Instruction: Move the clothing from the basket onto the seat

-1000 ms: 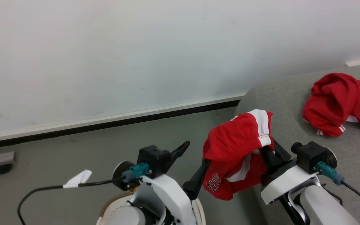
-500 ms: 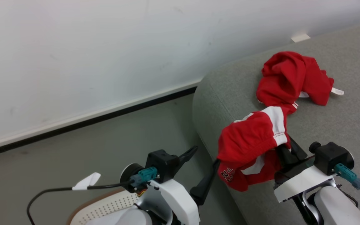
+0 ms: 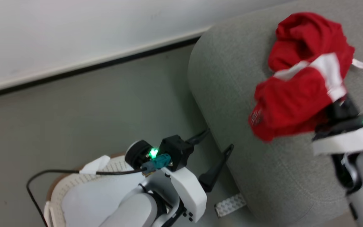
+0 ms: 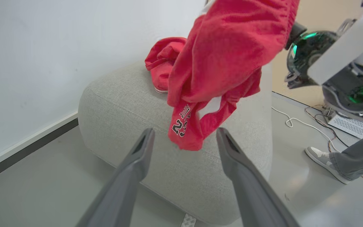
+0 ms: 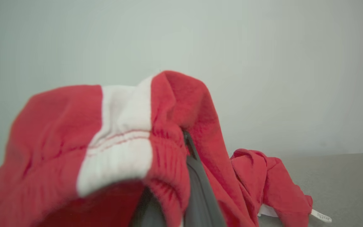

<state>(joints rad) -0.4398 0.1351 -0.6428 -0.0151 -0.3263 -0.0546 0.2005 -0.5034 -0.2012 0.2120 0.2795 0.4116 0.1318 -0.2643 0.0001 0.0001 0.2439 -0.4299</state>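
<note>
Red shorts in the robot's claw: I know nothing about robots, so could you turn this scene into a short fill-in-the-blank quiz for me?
1. The right gripper is shut on red shorts printed with the number ____.
2. A second red garment lies on the grey ____.
3. The left gripper holds nothing; its fingers stand ____.
Missing words: 23; sofa; open.

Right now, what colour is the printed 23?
Black, on the red garment; left wrist view best.
</note>
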